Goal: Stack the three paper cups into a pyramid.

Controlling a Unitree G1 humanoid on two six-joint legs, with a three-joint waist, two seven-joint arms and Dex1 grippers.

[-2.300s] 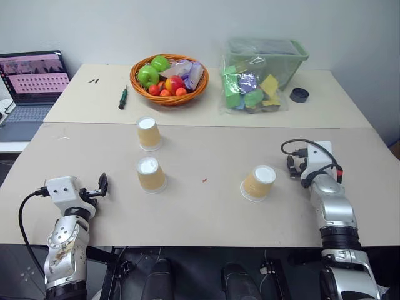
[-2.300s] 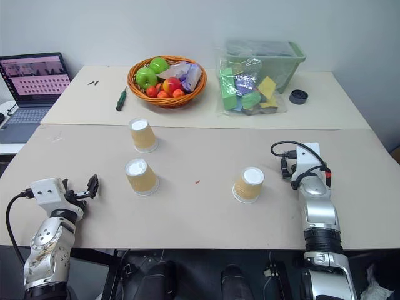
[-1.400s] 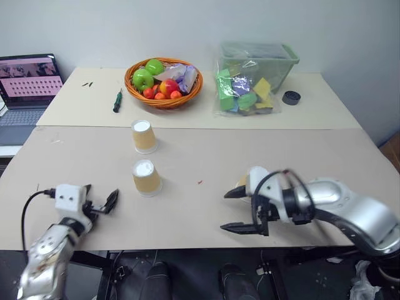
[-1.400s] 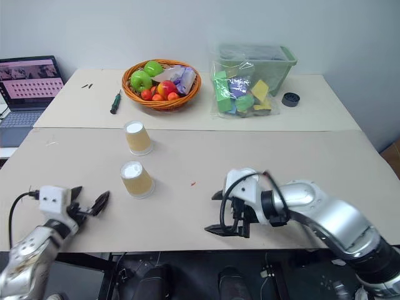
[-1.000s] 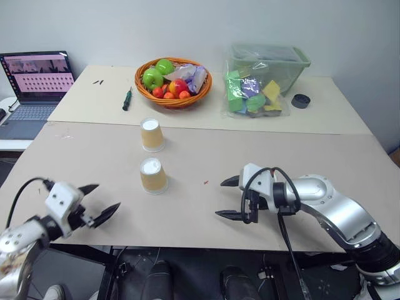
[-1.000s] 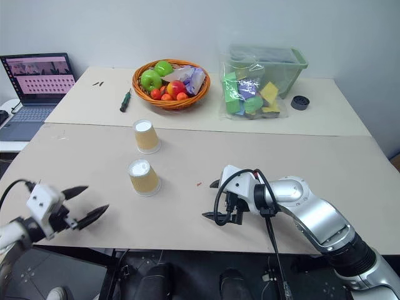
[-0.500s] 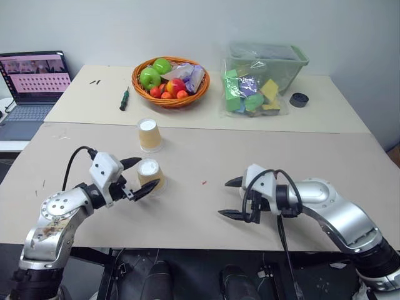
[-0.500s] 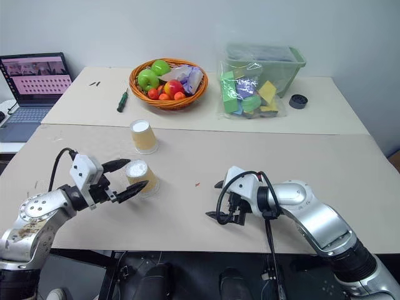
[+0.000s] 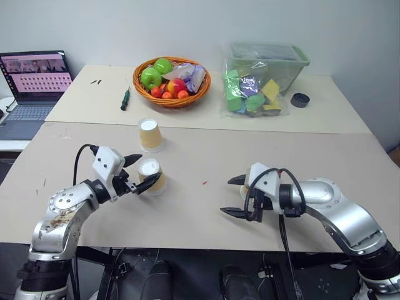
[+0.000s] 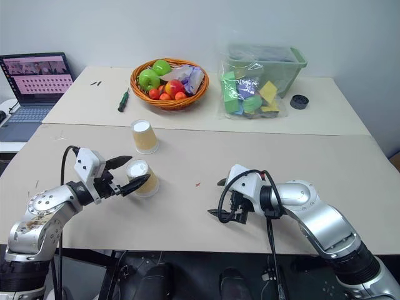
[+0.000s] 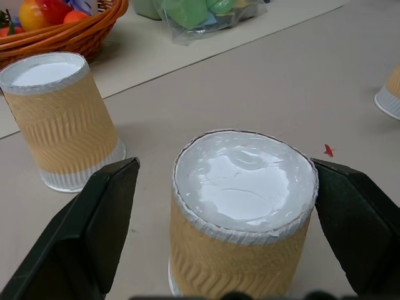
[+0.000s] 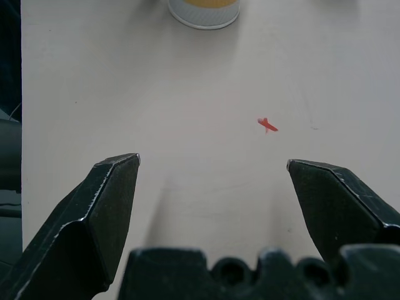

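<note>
1. Head views: the left pincer (image 9: 139, 172) straddles the near cup (image 9: 152, 175), fingers wide open around it, on the surface (image 9: 206, 150); a second cup (image 9: 150, 134) stands just behind. The right pincer (image 9: 236, 196) gapes wide; the third cup (image 9: 243, 192) sits hidden behind it.
2. Left wrist view: both fingers (image 11: 94, 219) flank the cup without touching. Squeeze gently and level; ribbed paper crushes easily.
3. Right wrist view: wide fingers (image 12: 103, 200) over bare surface.
</note>
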